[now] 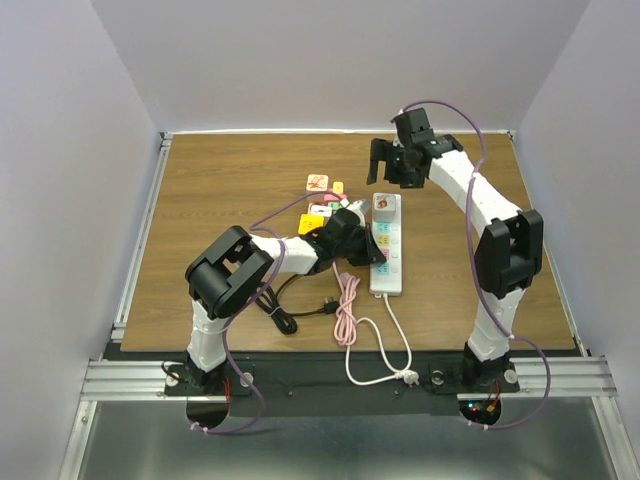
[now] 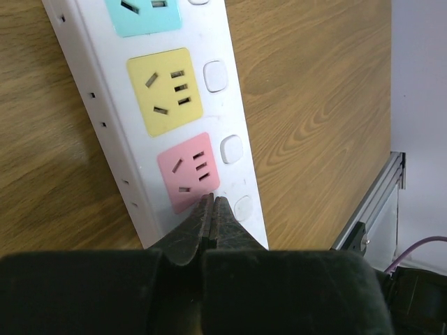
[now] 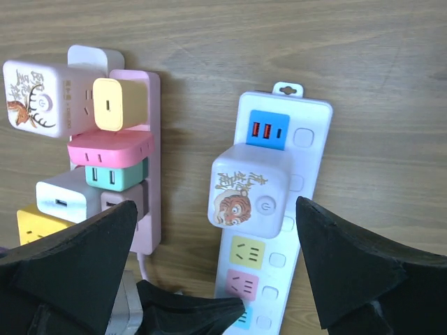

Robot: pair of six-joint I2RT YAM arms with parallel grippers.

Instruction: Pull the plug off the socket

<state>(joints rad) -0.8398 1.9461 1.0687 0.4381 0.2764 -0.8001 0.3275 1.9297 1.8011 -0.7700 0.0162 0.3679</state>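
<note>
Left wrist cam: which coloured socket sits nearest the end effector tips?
The pink socket, right at the tips of the shut left end effector; the yellow socket and cyan socket lie farther along the white power strip.

The white-and-black left arm (image 1: pixel 290 255) folds at a raised elbow and reaches low toward the near half of the long white power strip (image 1: pixel 392 275). Its black jaws are pressed shut, tips down at the strip's face. The matching right arm (image 1: pixel 470 190) rises from its base, bends at the elbow and arches over the strip's far end, jaws spread wide and hovering above it.
</note>
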